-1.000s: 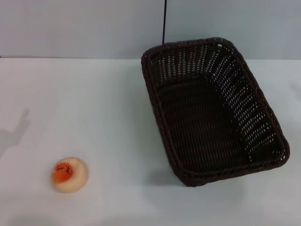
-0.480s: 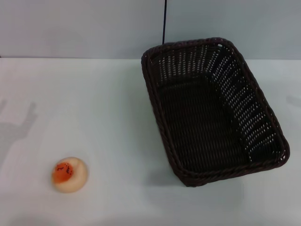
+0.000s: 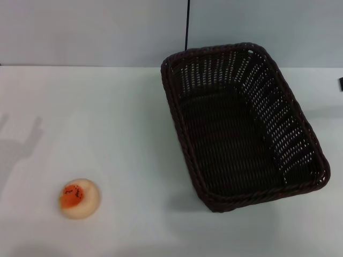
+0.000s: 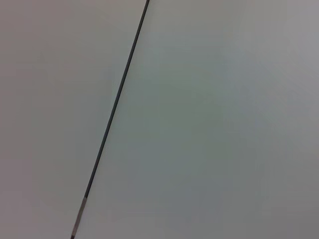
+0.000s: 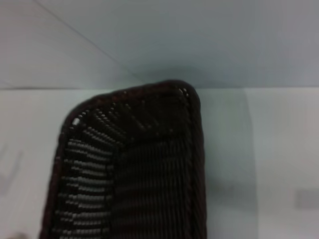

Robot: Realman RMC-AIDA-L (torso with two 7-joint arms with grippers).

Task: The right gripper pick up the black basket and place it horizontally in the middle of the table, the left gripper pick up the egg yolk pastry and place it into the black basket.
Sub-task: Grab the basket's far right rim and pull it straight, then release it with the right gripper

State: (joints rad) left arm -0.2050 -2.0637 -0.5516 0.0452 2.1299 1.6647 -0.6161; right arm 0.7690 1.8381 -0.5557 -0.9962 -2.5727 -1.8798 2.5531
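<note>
The black basket (image 3: 241,126) stands empty on the white table (image 3: 107,118), right of the middle, its long side running away from me and slightly skewed. Its far end, with both far corners, shows in the right wrist view (image 5: 134,164). The egg yolk pastry (image 3: 79,198) lies alone near the front left, orange patch up. A small dark bit of the right gripper (image 3: 341,83) shows at the right edge, beside the basket's far right side and apart from it. The left gripper is out of view; only its shadow (image 3: 21,147) falls on the table at the left.
A grey wall (image 3: 80,32) rises behind the table, with a thin black vertical line (image 3: 187,24) above the basket. The left wrist view shows only this wall and the line (image 4: 112,119).
A dark bit of the right gripper has come into view at the right edge. The left arm's shadow has shifted slightly on the table. Basket and pastry have not moved.
</note>
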